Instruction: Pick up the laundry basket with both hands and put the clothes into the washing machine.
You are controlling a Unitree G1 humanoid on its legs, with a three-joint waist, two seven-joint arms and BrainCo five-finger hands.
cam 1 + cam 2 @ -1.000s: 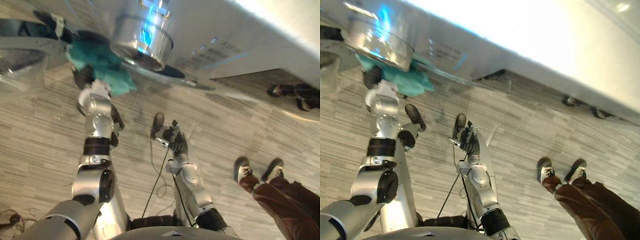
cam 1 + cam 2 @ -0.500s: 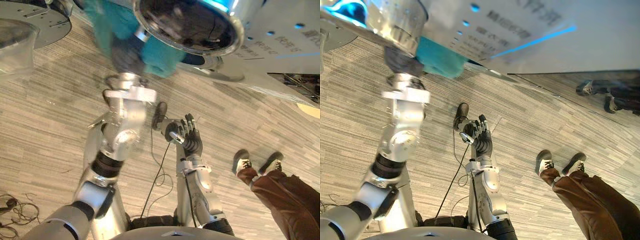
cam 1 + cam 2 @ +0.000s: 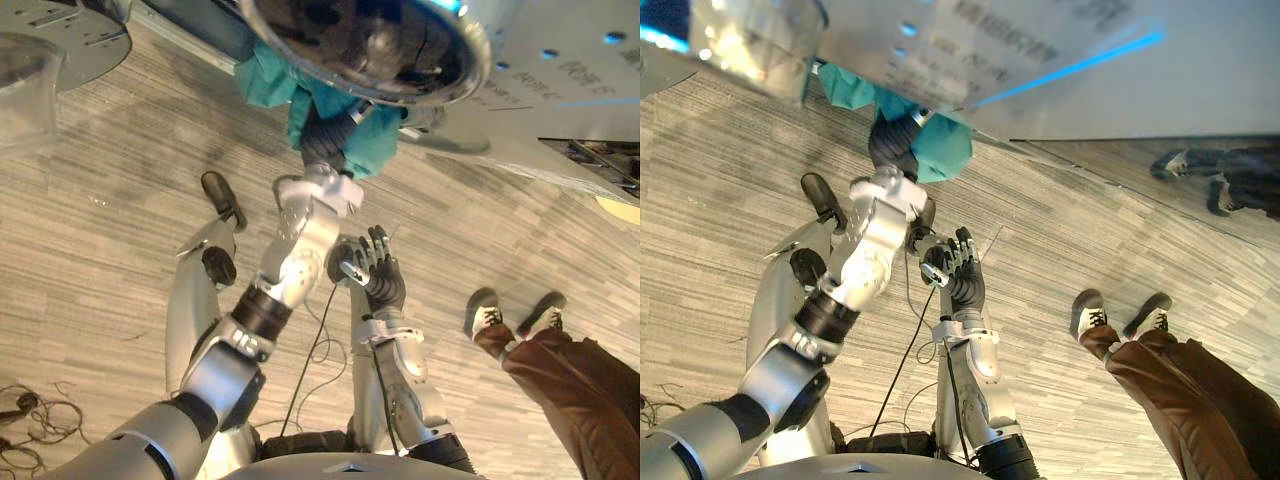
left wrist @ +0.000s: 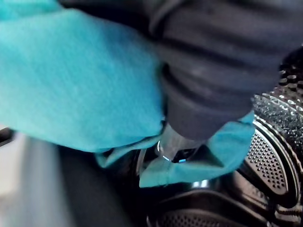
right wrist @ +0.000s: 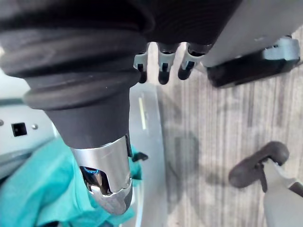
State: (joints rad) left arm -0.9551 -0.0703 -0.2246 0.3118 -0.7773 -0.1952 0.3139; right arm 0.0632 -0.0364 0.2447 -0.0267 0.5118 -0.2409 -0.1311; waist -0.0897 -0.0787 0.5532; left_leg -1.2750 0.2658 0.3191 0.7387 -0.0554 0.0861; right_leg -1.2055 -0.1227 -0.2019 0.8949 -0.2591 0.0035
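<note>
A teal cloth point(image 3: 268, 82) hangs at the washing machine's drum opening, below the round chrome knob. My left hand point(image 3: 324, 142) is raised into that cloth, its dark ribbed cover wrapped by the teal folds point(image 4: 71, 80). Just past it lies the perforated metal drum point(image 4: 271, 156). My right hand point(image 3: 374, 268) hovers lower, right beside the left forearm, open with straight fingers point(image 5: 162, 60) and holding nothing. The cloth point(image 5: 33, 194) also shows beyond its thumb.
The machine's round door point(image 3: 48, 40) stands swung open at the far left. The machine's silver front panel point(image 3: 560, 90) runs across the upper right. A person in brown trousers point(image 3: 575, 385) and white shoes point(image 3: 484, 312) stands on the wood-look floor at the right.
My left arm has swung to the right, carrying the teal cloth along under the chrome knob. The right hand has stayed about where it was. The camera shifted a second ago.
</note>
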